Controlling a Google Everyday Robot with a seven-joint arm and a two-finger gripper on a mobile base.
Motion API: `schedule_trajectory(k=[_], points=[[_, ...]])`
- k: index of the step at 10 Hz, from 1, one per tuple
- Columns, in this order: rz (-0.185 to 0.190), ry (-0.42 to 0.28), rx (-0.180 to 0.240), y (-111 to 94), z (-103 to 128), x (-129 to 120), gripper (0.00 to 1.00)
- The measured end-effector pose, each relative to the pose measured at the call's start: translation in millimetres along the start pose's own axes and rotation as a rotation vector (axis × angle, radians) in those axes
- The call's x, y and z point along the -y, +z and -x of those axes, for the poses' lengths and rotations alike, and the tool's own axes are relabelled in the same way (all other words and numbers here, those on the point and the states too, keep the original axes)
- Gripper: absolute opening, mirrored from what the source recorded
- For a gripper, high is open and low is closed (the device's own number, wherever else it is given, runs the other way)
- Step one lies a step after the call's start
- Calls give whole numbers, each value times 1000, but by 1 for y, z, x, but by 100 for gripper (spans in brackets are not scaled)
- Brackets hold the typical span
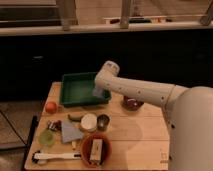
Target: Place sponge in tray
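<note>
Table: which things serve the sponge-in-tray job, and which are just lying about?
Job: green tray; gripper, over the tray's right edge; sponge, probably the pale block at it.
Lying about: orange; white brush; red bowl; metal cup; green cup.
</note>
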Motion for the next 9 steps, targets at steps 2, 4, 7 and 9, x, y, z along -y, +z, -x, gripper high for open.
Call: schedule_trajectory(k=[2,4,7,9], points=[[-11,110,8,15,-4,-1,2],[-29,143,18,23,-6,-2,2],[-56,152,38,30,-6,3,2],[-68,150,48,34,-7,6,2]])
